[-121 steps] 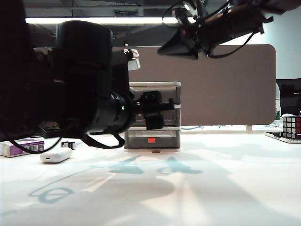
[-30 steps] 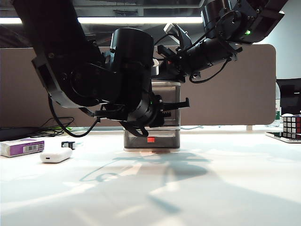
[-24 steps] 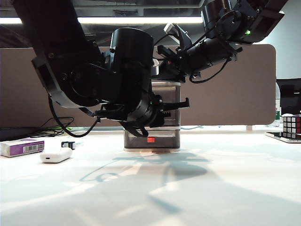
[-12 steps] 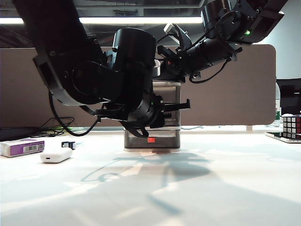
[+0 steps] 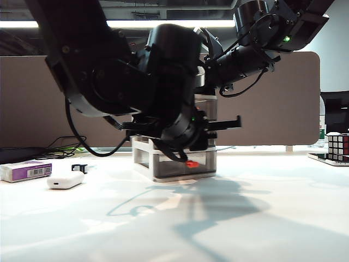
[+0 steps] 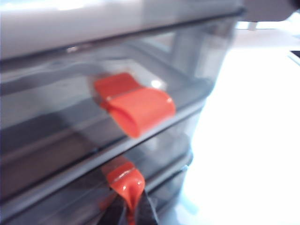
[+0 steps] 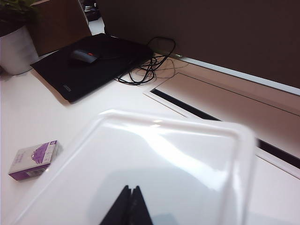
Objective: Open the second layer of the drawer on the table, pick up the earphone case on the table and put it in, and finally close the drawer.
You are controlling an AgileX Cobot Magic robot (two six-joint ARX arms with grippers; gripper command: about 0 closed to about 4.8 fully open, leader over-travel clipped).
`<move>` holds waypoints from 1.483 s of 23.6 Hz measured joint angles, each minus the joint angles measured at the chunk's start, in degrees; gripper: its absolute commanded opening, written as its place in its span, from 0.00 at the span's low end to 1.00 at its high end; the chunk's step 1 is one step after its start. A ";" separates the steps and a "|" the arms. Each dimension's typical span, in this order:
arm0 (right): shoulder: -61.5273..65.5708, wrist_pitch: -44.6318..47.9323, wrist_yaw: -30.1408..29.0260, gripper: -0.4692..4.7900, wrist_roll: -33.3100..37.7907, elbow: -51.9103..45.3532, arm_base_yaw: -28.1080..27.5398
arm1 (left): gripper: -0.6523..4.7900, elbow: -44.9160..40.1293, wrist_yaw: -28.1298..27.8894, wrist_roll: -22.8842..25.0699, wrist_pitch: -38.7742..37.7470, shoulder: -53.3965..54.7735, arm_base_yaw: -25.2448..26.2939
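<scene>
The left pincer (image 6: 133,213) was closed on a red handle tab (image 6: 125,183) of the white-framed cabinet (image 5: 177,170), while the closed, empty right pincer (image 7: 126,206) was pressed on its top.

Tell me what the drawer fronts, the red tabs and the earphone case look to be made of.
Drawer fronts: smoky clear plastic, likely; the inside shows through. Red tabs: smooth glossy plastic or rubber, with a bright highlight; which one is unclear. Earphone case: glossy white hard plastic, by its sheen. The left gripper pinches the lower tab.
</scene>
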 measured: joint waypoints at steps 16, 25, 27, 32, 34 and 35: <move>-0.20 -2.56 -17.07 0.08 -0.61 -0.17 0.17 | 0.11 0.22 0.92 -6.54 -3.54 -0.22 -0.37; -1.11 -5.11 -25.79 0.08 -0.57 -0.46 0.44 | 0.11 0.17 1.46 -6.47 -2.82 -0.11 0.15; -1.14 -5.18 -27.32 0.08 -0.55 -0.52 0.79 | 0.11 0.17 1.62 -6.23 -2.64 -0.11 0.35; -1.14 -5.66 -25.90 0.08 -1.03 -0.48 1.92 | 0.11 0.09 1.77 -5.27 -2.95 -0.55 0.33; -1.22 -6.29 -24.35 0.08 -1.90 -0.44 2.01 | 0.11 0.04 2.10 -4.07 -4.15 -1.40 0.28; -1.25 -6.67 -23.80 0.08 -2.29 -0.39 2.21 | 0.11 -0.04 2.12 -3.54 -4.63 -1.86 0.07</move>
